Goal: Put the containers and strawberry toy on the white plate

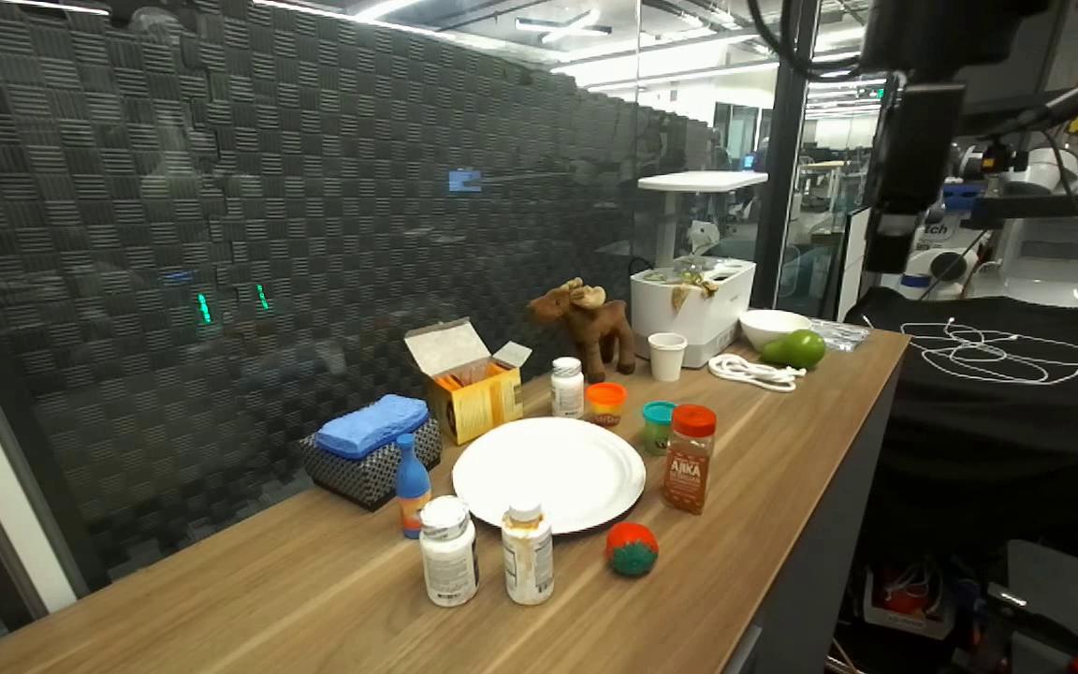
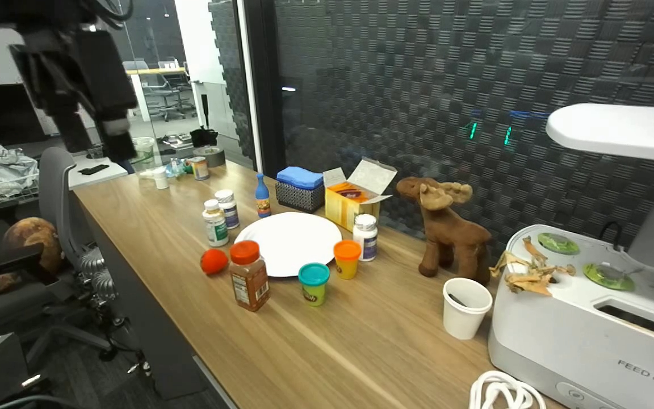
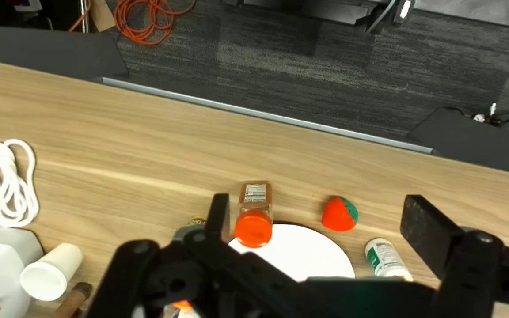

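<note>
Dark textured panels (image 1: 314, 215) stand behind the wooden bench (image 1: 314, 580), and in both exterior views the tool (image 2: 96, 138) hangs well above its level, fingers apart and nothing between them. Judging by the wrist view, the strawberry toy (image 3: 339, 214) is the likely next pick: it shows there between the fingers' lines, with the spice jar (image 3: 254, 213) close to one finger and the green-labelled white bottle (image 3: 386, 258) toward the other. It lies below the tool; how far off to the side, the views do not settle. Its leafy end points away from the jar, so its axis seems to run roughly the way the fingers would close. The toy rests on the bench just off the rim of the white plate (image 1: 548, 470), toward the bench's open edge, so the carry should be short. Coming straight down could let a finger knock the jar. The teal-lidded tub (image 2: 314, 285) and orange-lidded tub (image 2: 347, 260) stand beside the plate, not on it.
</note>
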